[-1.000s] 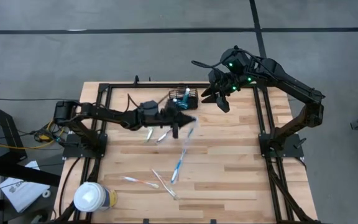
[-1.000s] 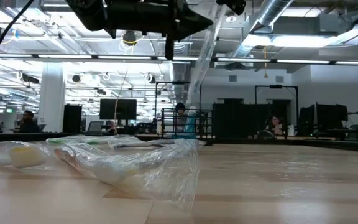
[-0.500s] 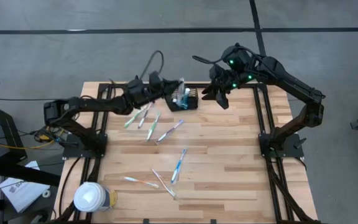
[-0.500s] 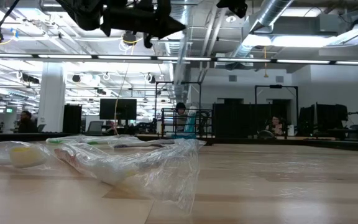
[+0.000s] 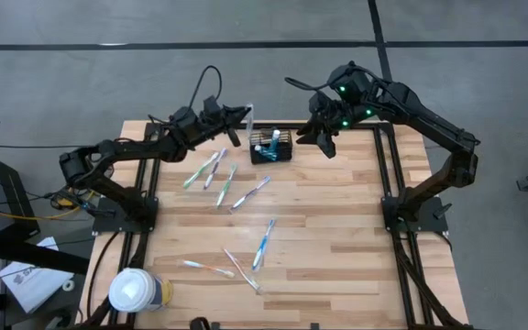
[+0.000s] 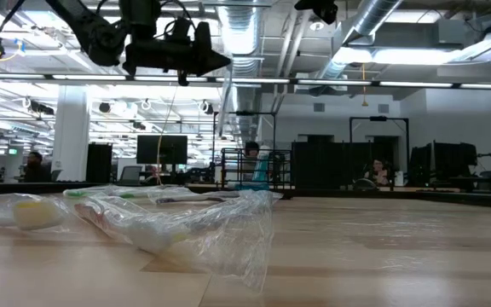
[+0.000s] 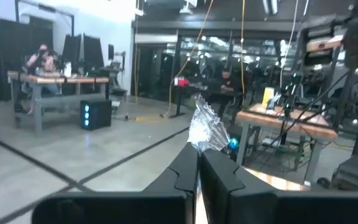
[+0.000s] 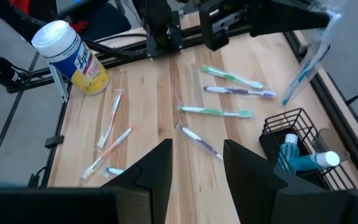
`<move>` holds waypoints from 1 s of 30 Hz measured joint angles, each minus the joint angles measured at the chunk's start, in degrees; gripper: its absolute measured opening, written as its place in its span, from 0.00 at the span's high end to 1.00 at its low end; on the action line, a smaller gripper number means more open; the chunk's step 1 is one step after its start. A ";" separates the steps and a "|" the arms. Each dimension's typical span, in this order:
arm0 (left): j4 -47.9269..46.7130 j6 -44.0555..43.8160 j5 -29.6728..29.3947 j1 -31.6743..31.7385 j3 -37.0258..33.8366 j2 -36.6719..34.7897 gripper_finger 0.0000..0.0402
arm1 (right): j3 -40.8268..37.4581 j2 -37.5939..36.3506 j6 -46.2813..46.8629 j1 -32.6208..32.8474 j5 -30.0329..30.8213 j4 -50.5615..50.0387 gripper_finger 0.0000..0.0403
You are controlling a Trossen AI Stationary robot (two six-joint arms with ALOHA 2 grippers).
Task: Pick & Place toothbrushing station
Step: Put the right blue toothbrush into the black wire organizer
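The black wire-mesh basket (image 5: pixel 271 148) stands at the table's far edge with teal tubes in it; it also shows in the right wrist view (image 8: pixel 298 144). My left gripper (image 5: pixel 242 123) hovers just left of the basket, shut on a clear-wrapped blue toothbrush (image 8: pixel 307 62). My right gripper (image 5: pixel 324 141) hangs open and empty to the right of the basket, above the table. Several wrapped toothbrushes (image 5: pixel 227 181) lie flat on the wood. My left gripper pinches the crinkled end of the toothbrush's clear wrapper (image 7: pixel 204 132) between its two shut fingers. The fingers reach out roughly level, toward the table's right. The wrapped toothbrush hangs slanting below them, clear of the table and beside the basket.
A white-lidded yellow-blue cup (image 5: pixel 138 291) stands at the near left corner. More toothbrushes lie at the middle (image 5: pixel 264 243) and near front (image 5: pixel 207 268). A black frame rail (image 5: pixel 388 174) runs along the table's sides. Crumpled clear wrappers (image 6: pixel 186 226) lie close to the low camera.
My left gripper has risen from the table's middle and swung toward the far edge and left, carrying the wrapped toothbrush up beside the basket. The toothbrush hangs clear of the table. My right gripper has kept still.
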 joint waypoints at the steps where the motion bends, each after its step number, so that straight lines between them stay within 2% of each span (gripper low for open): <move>1: 0.23 0.04 0.34 0.31 -0.01 0.13 1.00 | -0.02 0.00 0.44 -0.06 0.02 0.40 0.67; 8: 2.53 0.39 4.10 2.02 -0.11 2.24 1.00 | 0.00 0.00 1.54 -0.45 0.11 1.26 0.67; 17: 12.24 -2.64 5.89 2.25 -0.10 9.45 1.00 | -0.02 0.00 3.40 -0.45 0.11 1.39 0.67; 23: 13.07 -2.20 6.02 4.15 -0.10 9.73 1.00 | -0.02 0.00 3.38 -0.42 0.11 1.33 0.67; 30: 13.66 -2.17 8.81 7.27 -0.10 9.73 1.00 | -0.02 0.00 3.13 -0.41 0.11 1.33 0.67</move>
